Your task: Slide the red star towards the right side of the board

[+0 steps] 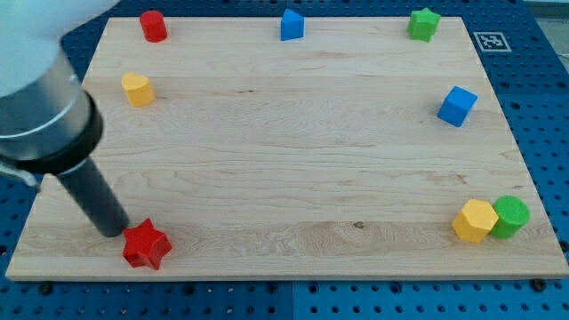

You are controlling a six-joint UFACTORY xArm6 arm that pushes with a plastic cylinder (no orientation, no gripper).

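The red star (146,245) lies near the board's bottom-left corner, close to the bottom edge. My tip (113,228) rests on the board just up and left of the star, touching or nearly touching its left side. The dark rod rises from there towards the view's upper left, where the arm's grey body covers the left edge of the board.
A red cylinder (153,26), a blue block (292,24) and a green star (424,23) stand along the top edge. A yellow block (136,90) is at the left, a blue cube (457,106) at the right. A yellow hexagon (474,221) touches a green cylinder (510,216) at bottom right.
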